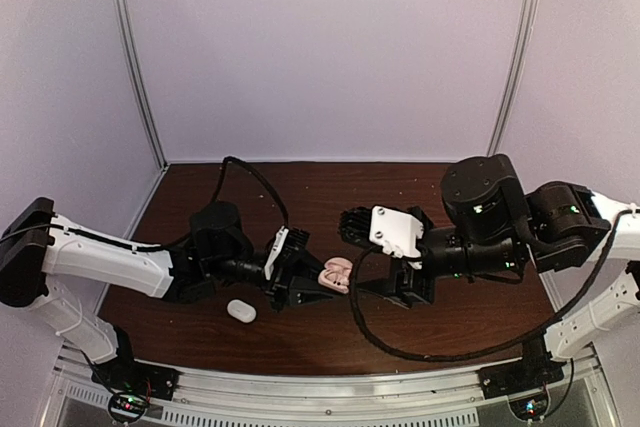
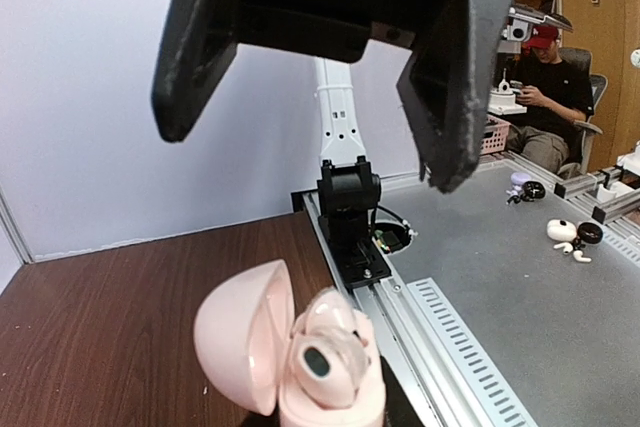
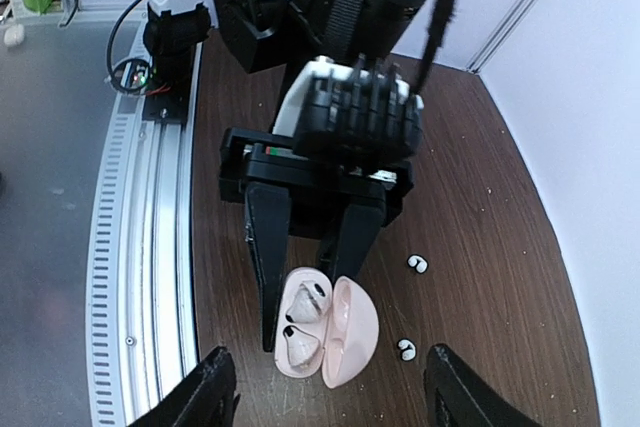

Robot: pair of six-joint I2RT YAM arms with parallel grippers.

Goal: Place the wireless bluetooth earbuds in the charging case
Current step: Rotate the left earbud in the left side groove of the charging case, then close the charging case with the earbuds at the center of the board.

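On the brown table (image 3: pixel 480 247), two tiny white earbuds (image 3: pixel 418 264) (image 3: pixel 405 349) lie loose near the lid side of the open pink case (image 3: pixel 350 347), not in it (pale shapes show in its wells, can't tell what). Left gripper (image 2: pixel 315 157): fingers closed on the case, gripping it. Right gripper (image 3: pixel 330 357): jaws wide, empty, facing the case. White oval case (image 1: pixel 241 310) sits apart.

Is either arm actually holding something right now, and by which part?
The left tool pinches the open pink case by its lower half, lid hinged open and free. The right tool stands open, holding nothing.
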